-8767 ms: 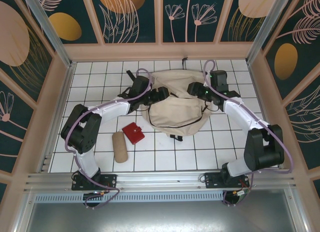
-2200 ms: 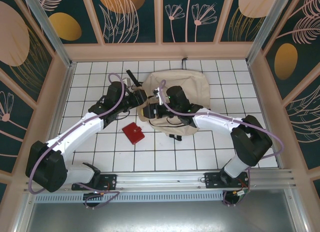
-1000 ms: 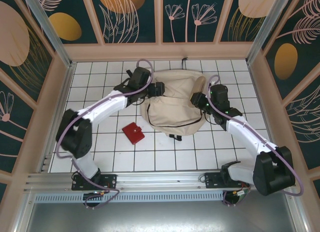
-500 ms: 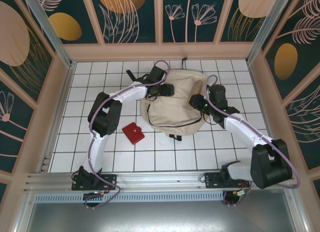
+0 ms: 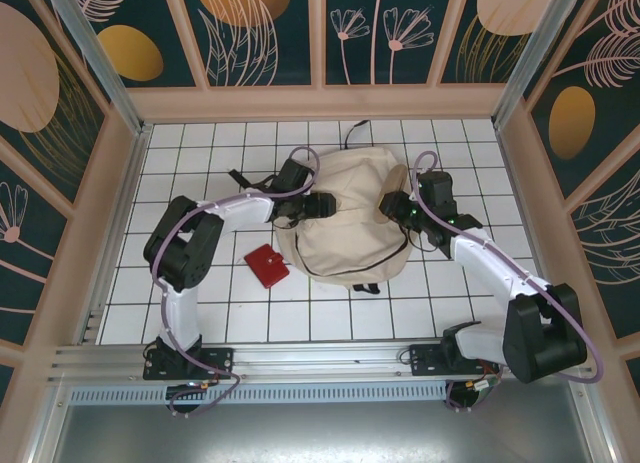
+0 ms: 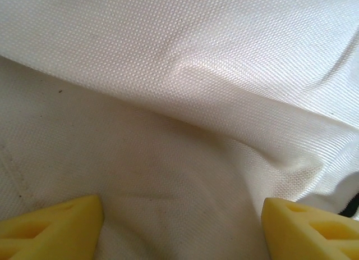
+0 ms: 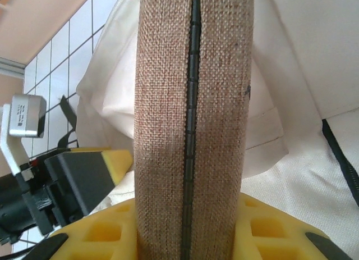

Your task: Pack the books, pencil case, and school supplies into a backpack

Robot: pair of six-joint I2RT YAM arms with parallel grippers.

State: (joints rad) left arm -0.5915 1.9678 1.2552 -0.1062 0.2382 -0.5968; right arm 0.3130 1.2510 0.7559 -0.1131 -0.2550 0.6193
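Right jaws tight around pencil case [image 7: 190, 131], left jaws wide apart close over backpack [image 6: 168, 131] fabric

Bright, even light. Soft shadows lie just beside the backpack [image 5: 345, 238]. Up close its cloth looks shiny and a bit blurry.

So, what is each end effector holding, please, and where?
Right end effector clamps the pencil case across its sides; left end effector holds nothing.

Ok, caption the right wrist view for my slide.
Right gripper clamps the tan pencil case, zipper facing the camera, with the beige backpack behind it.
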